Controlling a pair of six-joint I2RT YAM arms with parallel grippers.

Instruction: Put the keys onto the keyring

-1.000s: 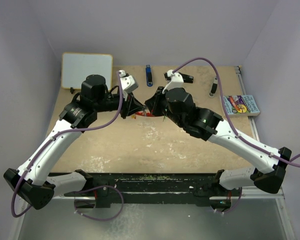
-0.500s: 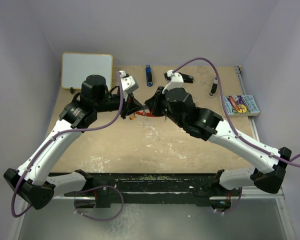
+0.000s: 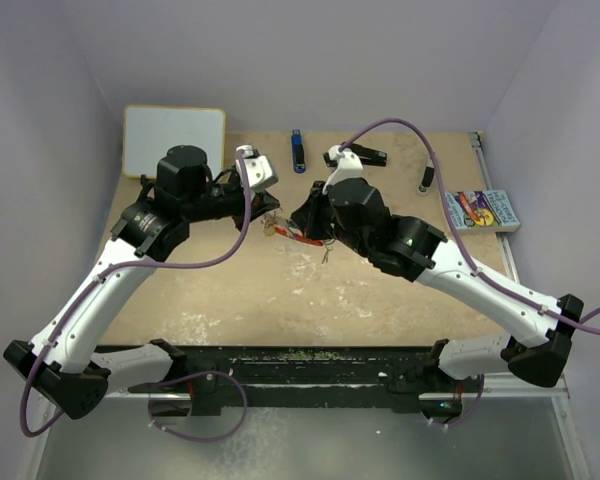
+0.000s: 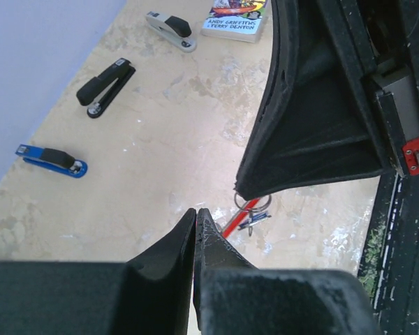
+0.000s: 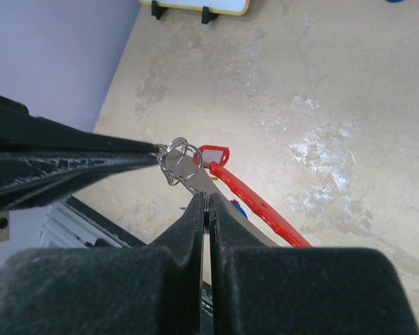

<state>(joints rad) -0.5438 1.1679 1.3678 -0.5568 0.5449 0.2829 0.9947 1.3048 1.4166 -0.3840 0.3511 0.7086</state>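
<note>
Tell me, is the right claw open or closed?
Closed: the right gripper shows no gap in its wrist view and pinches a wire ring.

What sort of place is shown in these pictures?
Probably a robot laboratory test bench: two white robot arms at a worn beige tabletop, plain lilac walls around it, and office props such as a black stapler.

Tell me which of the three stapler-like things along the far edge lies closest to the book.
The grey one with the black top, just beside the book. The all-black stapler and the blue-and-black one lie farther from it.
</note>
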